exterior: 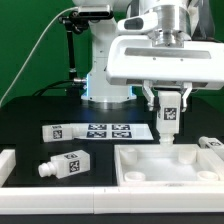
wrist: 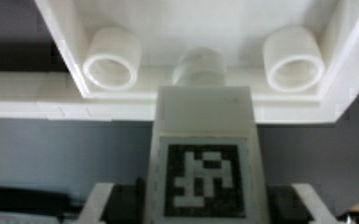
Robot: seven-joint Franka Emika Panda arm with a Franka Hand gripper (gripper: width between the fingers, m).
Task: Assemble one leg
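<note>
Leg (exterior: 168,122) pinched upright in gripper (exterior: 168,107), over tabletop (exterior: 128,172) rim.
Not yet seated, apparently; lowering and screwing-in left.

Looks bright and even, with white parts nearly washed out against the black table (exterior: 30,125). Goes soft and blurry in the wrist view, smearing the tag (wrist: 202,175).

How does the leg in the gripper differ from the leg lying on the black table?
The held leg stands upright, stub down, over the tabletop; the loose leg lies on its side. The gripper clamps the held leg; nothing touches the loose leg. Both are white, tagged blocks.
</note>
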